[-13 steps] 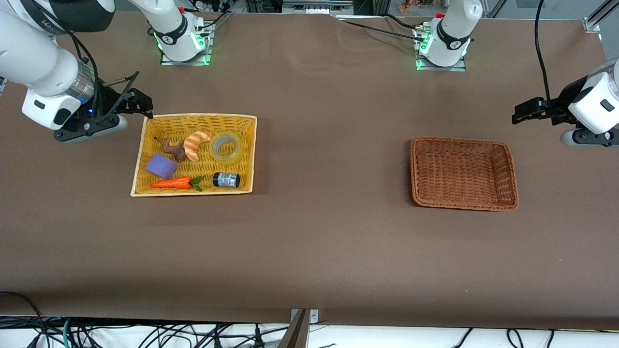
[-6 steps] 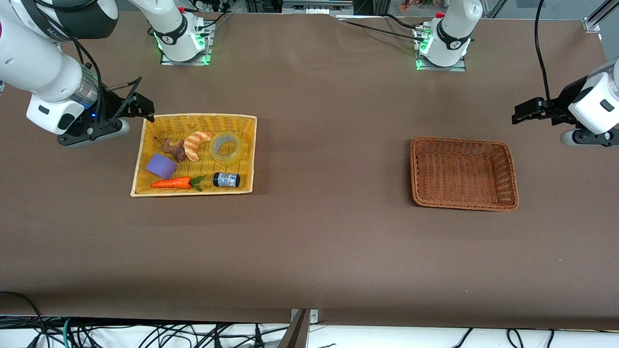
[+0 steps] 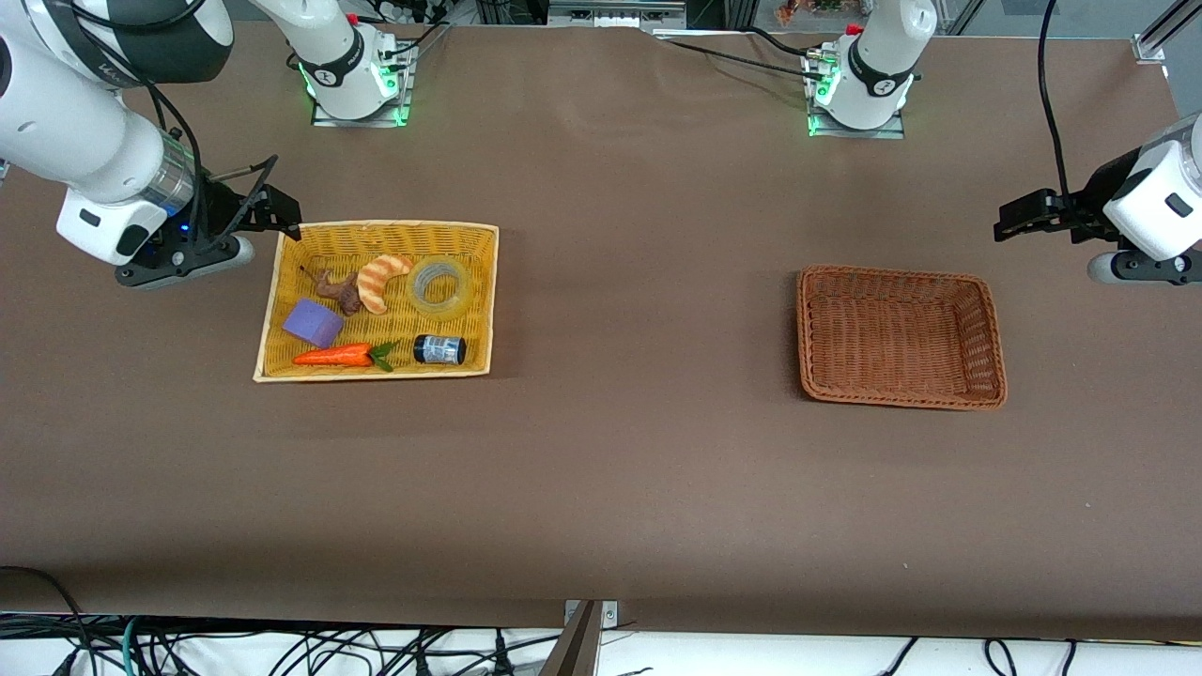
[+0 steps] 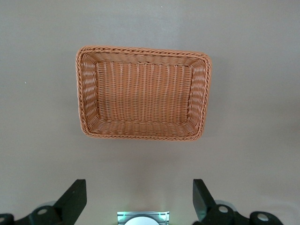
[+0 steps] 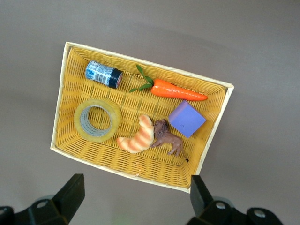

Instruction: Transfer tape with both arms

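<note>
The tape (image 3: 439, 284) is a translucent yellowish ring lying flat in the yellow basket (image 3: 477, 310), beside a croissant. It also shows in the right wrist view (image 5: 97, 120). My right gripper (image 3: 277, 211) is open and empty, up in the air over the table just off the yellow basket's corner at the right arm's end; its fingertips (image 5: 72, 190) show wide apart. My left gripper (image 3: 1019, 218) is open and empty, in the air over the table off the brown basket's (image 3: 900, 336) corner at the left arm's end.
The yellow basket also holds a croissant (image 3: 379, 281), a brown toy animal (image 3: 339, 291), a purple block (image 3: 314, 323), a carrot (image 3: 338, 356) and a small black jar (image 3: 439, 349). The brown basket (image 4: 143, 93) holds nothing.
My right gripper has moved a little toward the yellow basket's corner. The left arm and the objects have not moved.
</note>
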### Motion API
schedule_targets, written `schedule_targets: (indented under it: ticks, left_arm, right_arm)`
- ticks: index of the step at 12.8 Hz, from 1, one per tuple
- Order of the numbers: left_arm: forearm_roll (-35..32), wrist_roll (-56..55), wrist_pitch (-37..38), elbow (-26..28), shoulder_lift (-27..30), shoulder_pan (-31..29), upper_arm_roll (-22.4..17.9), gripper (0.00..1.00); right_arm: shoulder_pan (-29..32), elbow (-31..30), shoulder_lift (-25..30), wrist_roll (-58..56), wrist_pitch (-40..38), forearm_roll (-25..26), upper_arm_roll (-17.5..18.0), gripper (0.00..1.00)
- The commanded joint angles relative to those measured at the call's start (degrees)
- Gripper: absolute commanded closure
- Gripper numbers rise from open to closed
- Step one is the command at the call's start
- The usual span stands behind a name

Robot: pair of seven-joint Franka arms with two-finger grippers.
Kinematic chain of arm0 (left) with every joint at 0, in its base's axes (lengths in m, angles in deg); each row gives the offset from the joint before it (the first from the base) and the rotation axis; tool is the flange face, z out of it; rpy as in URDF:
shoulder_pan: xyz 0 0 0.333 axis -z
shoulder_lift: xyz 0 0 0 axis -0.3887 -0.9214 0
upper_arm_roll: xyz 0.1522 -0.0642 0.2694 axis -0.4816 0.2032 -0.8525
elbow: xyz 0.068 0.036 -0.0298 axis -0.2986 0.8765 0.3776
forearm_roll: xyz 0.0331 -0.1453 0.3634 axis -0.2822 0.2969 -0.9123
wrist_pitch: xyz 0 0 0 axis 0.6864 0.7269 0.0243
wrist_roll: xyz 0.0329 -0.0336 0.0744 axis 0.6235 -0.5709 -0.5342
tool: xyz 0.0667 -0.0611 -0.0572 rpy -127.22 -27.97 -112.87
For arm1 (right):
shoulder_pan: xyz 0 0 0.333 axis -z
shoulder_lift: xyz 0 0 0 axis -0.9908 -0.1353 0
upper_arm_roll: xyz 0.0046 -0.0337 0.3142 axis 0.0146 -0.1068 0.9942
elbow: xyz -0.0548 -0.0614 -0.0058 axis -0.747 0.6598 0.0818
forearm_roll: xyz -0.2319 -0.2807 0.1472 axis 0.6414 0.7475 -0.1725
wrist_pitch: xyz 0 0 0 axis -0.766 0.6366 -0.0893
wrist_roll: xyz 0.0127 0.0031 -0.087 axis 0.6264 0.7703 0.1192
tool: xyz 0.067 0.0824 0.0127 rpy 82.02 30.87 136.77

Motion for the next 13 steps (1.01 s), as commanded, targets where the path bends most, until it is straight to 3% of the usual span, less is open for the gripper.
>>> schedule_targets:
  ticks: [1,8,11,13]
  left_arm:
    - [0.36,0.93,0.1,-1.45,-0.71,-0.03,0.0,0.0]
    - [0.36,0.93,0.19,-1.45,-0.62,-0.11,0.0,0.0]
    - [0.36,0.93,0.19,-1.45,-0.62,-0.03,0.0,0.0]
    - [0.36,0.93,0.19,-1.45,-0.62,-0.03,0.0,0.0]
  right_arm:
    - [0.14,-1.15,1.02,0.95,0.56,0.84,-0.07,0.0]
    - [0.05,-2.54,0.49,2.89,1.34,1.02,-0.07,0.0]
    - [-0.13,-12.19,-0.3,4.11,13.52,1.55,0.46,0.0]
    - [-0.56,-17.39,-1.7,8.41,21.62,1.55,2.73,0.01]
